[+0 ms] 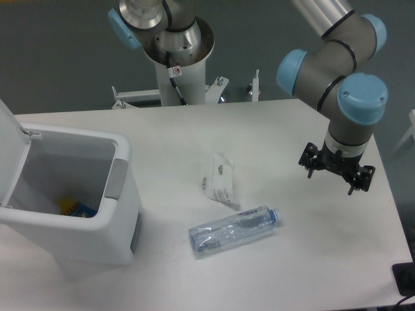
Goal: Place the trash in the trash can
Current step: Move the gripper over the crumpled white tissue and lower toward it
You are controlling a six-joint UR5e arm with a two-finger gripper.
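The trash lies mid-table in two pieces. A crumpled clear-white wrapper point(220, 180) with dark print sits just behind a crushed clear bottle point(233, 230), which lies on its side with its blue cap pointing right. The trash can point(97, 223) stands at the left, a white bin with a grey front panel. Its lid point(11, 146) is swung up and something yellow and blue shows inside. My gripper point(337, 168) hangs over the right side of the table, to the right of the bottle and apart from it. Its black body shows, and its fingers can be made out.
The arm's base column point(174, 65) rises at the table's back edge, with metal brackets point(253, 84) beside it. A dark object point(406, 278) sits at the front right corner. The table's right edge runs close beside the gripper.
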